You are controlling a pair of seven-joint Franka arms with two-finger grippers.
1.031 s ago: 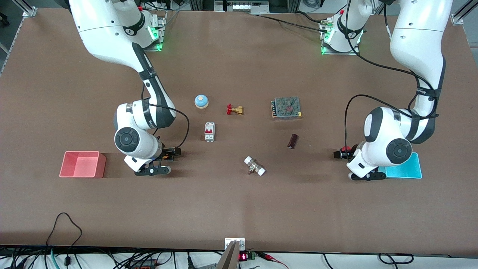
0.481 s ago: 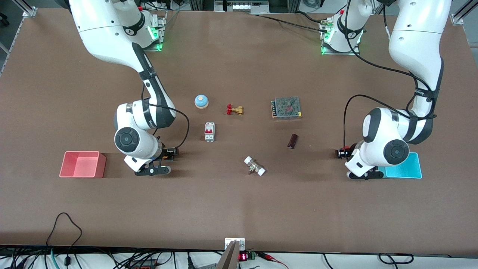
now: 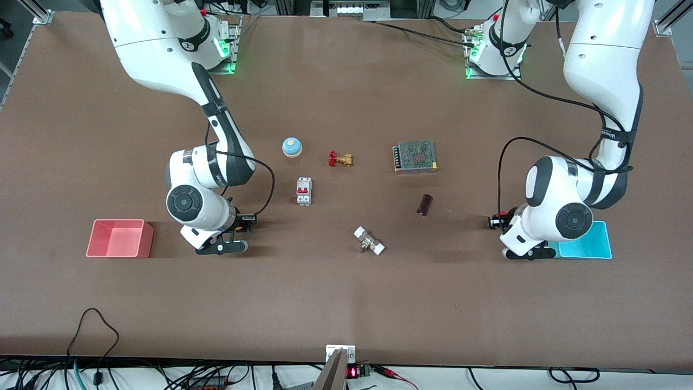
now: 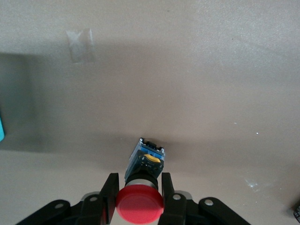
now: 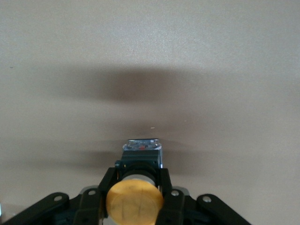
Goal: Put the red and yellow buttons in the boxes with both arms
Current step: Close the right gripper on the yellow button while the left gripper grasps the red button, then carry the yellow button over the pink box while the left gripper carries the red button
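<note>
Front view: high camera facing the arm bases, looking down over the whole brown table (image 3: 346, 303). Left wrist view: close, looking down past its own left gripper (image 4: 139, 199) clamping the red button (image 4: 140, 201). Right wrist view: equally close, over the right gripper (image 5: 135, 197) clamping the yellow button (image 5: 134, 202). All views share the tabletop.

left tool (image 4: 138, 199) with red button (image 4: 140, 204) nearer cyan box (image 3: 587, 244)
</note>
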